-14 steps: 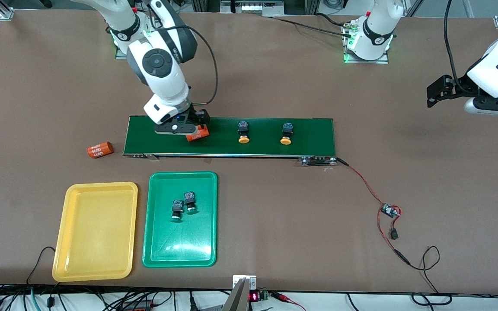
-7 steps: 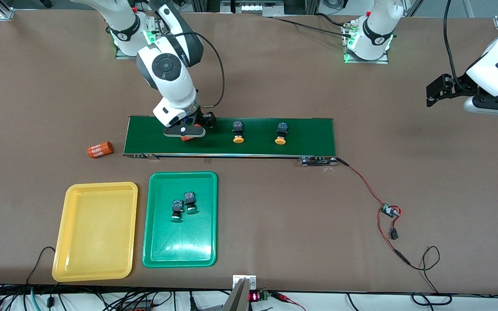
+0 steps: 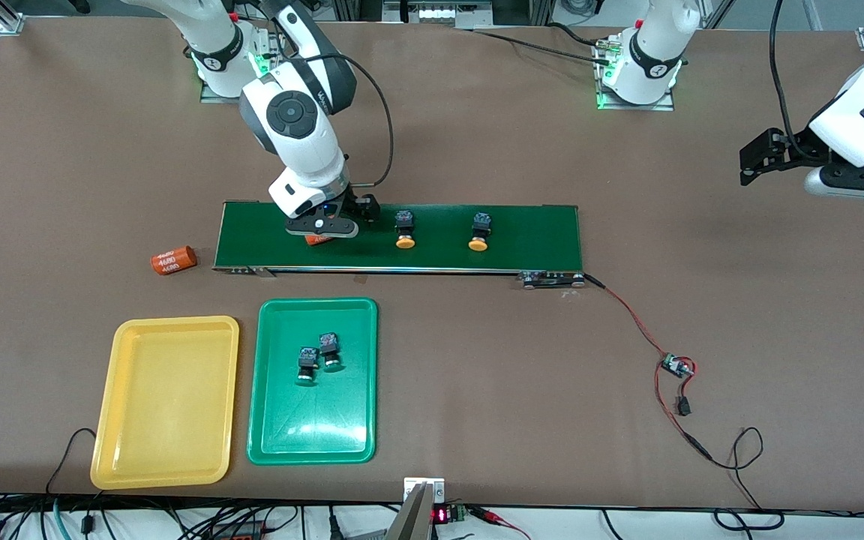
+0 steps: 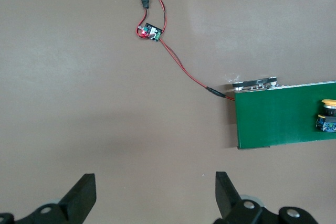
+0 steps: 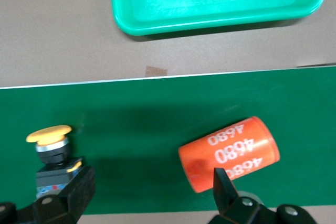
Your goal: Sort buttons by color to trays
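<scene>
Two yellow-capped buttons (image 3: pixel 404 229) (image 3: pixel 480 231) lie on the dark green belt (image 3: pixel 537 232). My right gripper (image 3: pixel 327 229) hangs open low over the belt, with bare belt between its fingers. In the right wrist view one yellow button (image 5: pixel 50 142) sits by one finger and an orange cylinder (image 5: pixel 231 150) by the other. Two green buttons (image 3: pixel 307 365) (image 3: pixel 329 351) lie in the green tray (image 3: pixel 312 427). The yellow tray (image 3: pixel 166 405) holds nothing. My left gripper (image 3: pixel 758 161) waits open over bare table off the belt's end, seen as (image 4: pixel 155 195).
A second orange cylinder (image 3: pixel 173 260) lies on the table off the belt's end toward the right arm. A red-and-black wire with a small circuit board (image 3: pixel 676 366) runs from the belt's motor end (image 3: pixel 550 280) toward the front edge.
Both yellow buttons have ridden along the belt toward the right arm's end. My right gripper has shifted along the belt toward them, now covering most of the orange cylinder. The left arm is still.
</scene>
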You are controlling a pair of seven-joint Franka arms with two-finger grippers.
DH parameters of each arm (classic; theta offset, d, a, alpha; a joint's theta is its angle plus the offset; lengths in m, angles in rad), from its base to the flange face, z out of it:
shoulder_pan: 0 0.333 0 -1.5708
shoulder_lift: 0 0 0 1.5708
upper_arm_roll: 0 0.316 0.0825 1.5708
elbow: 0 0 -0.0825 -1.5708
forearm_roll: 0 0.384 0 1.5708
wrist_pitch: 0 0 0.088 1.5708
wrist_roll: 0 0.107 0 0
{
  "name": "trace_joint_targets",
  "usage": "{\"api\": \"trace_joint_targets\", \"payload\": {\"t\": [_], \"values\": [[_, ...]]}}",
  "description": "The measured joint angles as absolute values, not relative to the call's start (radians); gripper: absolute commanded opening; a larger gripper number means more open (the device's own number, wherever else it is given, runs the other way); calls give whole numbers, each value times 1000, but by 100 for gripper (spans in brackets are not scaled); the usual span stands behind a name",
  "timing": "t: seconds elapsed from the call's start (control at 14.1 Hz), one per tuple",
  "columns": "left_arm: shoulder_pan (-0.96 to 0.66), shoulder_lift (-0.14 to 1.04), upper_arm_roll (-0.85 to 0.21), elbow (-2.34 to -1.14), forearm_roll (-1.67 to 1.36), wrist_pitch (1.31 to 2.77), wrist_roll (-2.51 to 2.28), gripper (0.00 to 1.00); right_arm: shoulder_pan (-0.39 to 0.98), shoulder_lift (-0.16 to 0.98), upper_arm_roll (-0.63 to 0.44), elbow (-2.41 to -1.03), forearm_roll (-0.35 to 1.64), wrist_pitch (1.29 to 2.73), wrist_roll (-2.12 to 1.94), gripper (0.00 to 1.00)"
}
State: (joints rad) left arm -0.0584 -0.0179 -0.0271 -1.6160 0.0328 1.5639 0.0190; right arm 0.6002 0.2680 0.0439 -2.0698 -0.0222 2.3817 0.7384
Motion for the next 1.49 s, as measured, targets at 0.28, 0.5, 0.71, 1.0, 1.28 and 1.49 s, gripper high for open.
{"api": "trace_joint_targets", "payload": {"t": [0.28,0.5,0.71,1.0,1.28,1.49], "values": [[-59,-18,-27,-1616,33,1564,19,100,607,273,44,-2063,-17,2388,748,100],[-59,-18,-27,-1616,33,1564,19,100,612,283,44,-2050,-5,2399,748,100],[-59,-18,-27,-1616,33,1564,19,100,622,299,44,-2042,-4,2417,752,100],[-59,-18,-27,-1616,33,1561,19,100,639,310,44,-2041,-4,2422,797,100],[-59,-19,-27,-1616,33,1558,19,100,640,324,44,-2040,-4,2431,801,100],[-59,-19,-27,-1616,33,1557,19,100,644,363,44,-2040,-4,2473,801,100]]}}
